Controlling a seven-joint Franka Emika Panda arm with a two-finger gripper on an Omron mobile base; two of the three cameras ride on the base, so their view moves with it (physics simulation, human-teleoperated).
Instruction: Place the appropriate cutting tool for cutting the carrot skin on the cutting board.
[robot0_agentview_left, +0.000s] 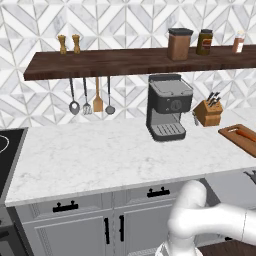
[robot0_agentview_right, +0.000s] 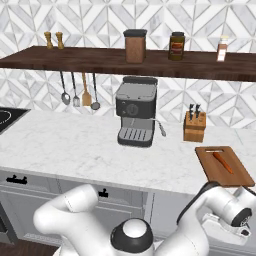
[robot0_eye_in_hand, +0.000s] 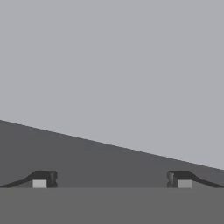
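Marble tabletop, long, runs under a dark shelf. Coffee machine near centre; knife block at its 3 o'clock. Cutting board at block's 5 o'clock, near tabletop edge. Carrot lies on board. Fingers spread wide, holding nothing.

Both my base views are bright, evenly lit and sharp. Soft shadow under the dark wooden wall shelf; faint shadows around the black-and-grey coffee machine. No glare. My hand view: flat grey, dim, featureless, no visible blur.
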